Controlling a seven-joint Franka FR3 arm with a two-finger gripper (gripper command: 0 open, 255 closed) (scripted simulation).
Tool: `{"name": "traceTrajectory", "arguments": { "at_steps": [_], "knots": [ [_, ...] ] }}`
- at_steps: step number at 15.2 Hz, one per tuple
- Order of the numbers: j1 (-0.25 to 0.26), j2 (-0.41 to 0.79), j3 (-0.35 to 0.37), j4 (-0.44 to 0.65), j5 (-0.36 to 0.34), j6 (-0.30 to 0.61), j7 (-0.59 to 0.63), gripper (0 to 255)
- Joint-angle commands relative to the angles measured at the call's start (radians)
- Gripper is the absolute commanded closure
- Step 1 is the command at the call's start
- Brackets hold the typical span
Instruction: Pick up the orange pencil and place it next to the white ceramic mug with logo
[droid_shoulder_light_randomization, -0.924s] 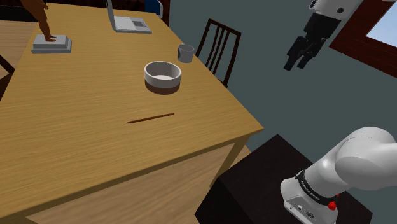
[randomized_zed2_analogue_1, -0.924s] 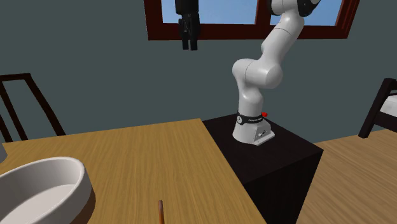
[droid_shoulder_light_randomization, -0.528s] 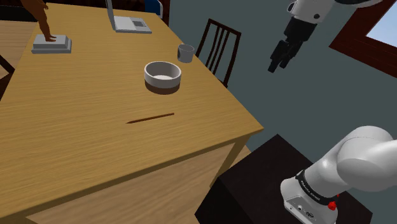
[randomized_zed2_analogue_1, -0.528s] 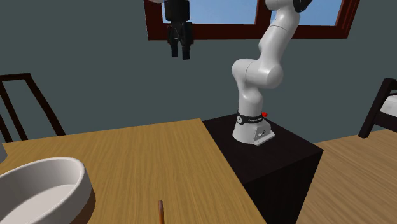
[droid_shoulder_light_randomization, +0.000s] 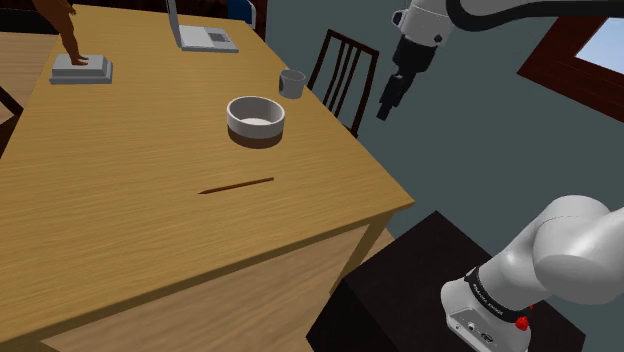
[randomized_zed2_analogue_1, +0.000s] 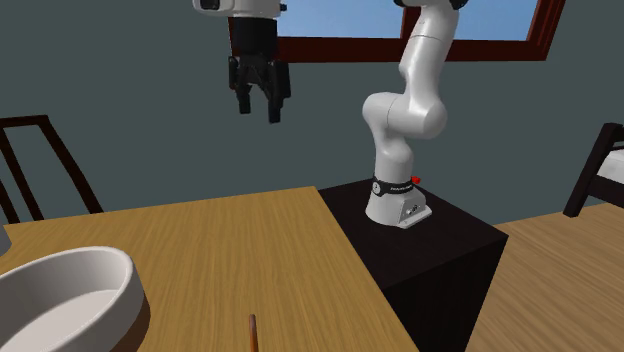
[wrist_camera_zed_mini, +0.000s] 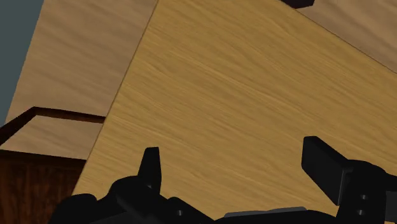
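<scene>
The pencil (droid_shoulder_light_randomization: 237, 186) lies flat on the wooden table (droid_shoulder_light_randomization: 120, 200), thin and dark orange-brown; its tip (randomized_zed2_analogue_1: 253, 332) pokes in at the second exterior view's bottom edge. A small pale mug (droid_shoulder_light_randomization: 292, 83) stands near the table's far right edge, behind a wide white bowl (droid_shoulder_light_randomization: 257, 118). My gripper (droid_shoulder_light_randomization: 385, 108) hangs high in the air just off the table's right edge, well away from the pencil. Its fingers stand apart with nothing between them (randomized_zed2_analogue_1: 257, 108). In the wrist view the gripper (wrist_camera_zed_mini: 236, 167) looks down on bare tabletop.
A dark wooden chair (droid_shoulder_light_randomization: 345, 75) stands at the table's right side, to the left of the gripper. A grey laptop-like object (droid_shoulder_light_randomization: 205, 35) and a brown figure on a grey base (droid_shoulder_light_randomization: 80, 65) stand at the far end. The black stand (randomized_zed2_analogue_1: 430, 235) is beside the table.
The arm has swung the gripper toward the shoulder view's left and lower, from near the window to a spot just off the table's edge. Nothing on the table has moved.
</scene>
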Motion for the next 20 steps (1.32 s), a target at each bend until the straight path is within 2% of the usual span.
{"name": "traceTrajectory", "arguments": {
  "at_steps": [1,11,20],
  "knots": [
    [0.02,0.055,0.015,0.021,-0.01,0.044,-0.037,0],
    [0.113,0.315,0.11,0.144,-0.087,0.22,-0.174,0],
    [0.199,0.529,0.194,0.258,-0.21,0.341,-0.262,0]
  ]
}}
